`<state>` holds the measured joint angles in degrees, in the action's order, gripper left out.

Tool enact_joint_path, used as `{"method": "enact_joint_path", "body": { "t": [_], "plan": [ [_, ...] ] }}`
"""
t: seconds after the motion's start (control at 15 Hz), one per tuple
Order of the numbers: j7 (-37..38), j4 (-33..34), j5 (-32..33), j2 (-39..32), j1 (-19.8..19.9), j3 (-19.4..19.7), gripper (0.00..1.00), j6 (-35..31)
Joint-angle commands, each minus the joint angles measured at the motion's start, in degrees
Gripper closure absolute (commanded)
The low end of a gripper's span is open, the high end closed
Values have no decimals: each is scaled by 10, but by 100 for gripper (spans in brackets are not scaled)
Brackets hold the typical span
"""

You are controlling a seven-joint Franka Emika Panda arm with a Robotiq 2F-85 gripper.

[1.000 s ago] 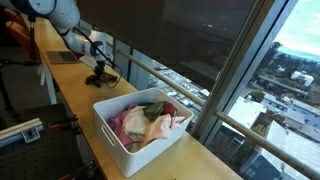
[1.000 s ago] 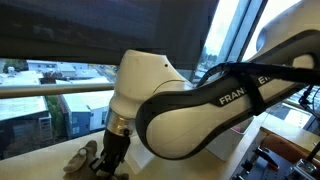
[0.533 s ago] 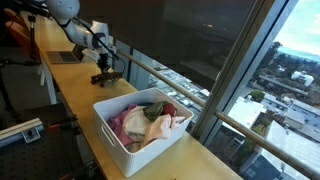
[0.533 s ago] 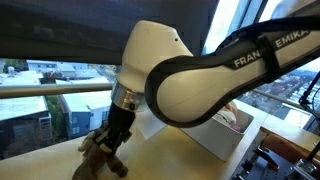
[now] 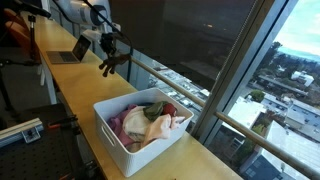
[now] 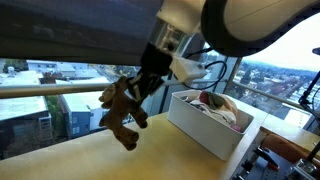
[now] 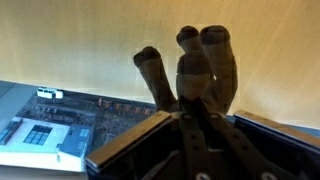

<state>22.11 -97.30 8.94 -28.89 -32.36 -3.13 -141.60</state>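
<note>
Fingers (image 6: 146, 84) clamp what seems a plush toy (image 6: 120, 112), white bin (image 6: 200, 131) beside.

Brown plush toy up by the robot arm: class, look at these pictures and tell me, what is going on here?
The robot arm's gripper is shut on a brown plush toy, which hangs in the air clear of the wooden counter. A white bin full of soft things stands on the same counter, apart from the toy. In the wrist view the toy's limbs stick out past the jaws.
</note>
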Motion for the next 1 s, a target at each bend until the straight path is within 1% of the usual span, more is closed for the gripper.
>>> {"method": "enact_joint_path", "body": {
  "t": [0.0, 0.2, 0.4, 0.73, 0.93],
  "plan": [
    [37, -117, 49, 127, 23, 16, 99, -4],
    [61, -191, 93, 206, 67, 19, 99, -4],
    [61, -265, 114, 282, 127, 16, 99, -5],
    [25, -381, 108, 402, 238, 19, 99, -7],
    [-1, -424, 96, 447, 293, 21, 99, -7]
  ]
}}
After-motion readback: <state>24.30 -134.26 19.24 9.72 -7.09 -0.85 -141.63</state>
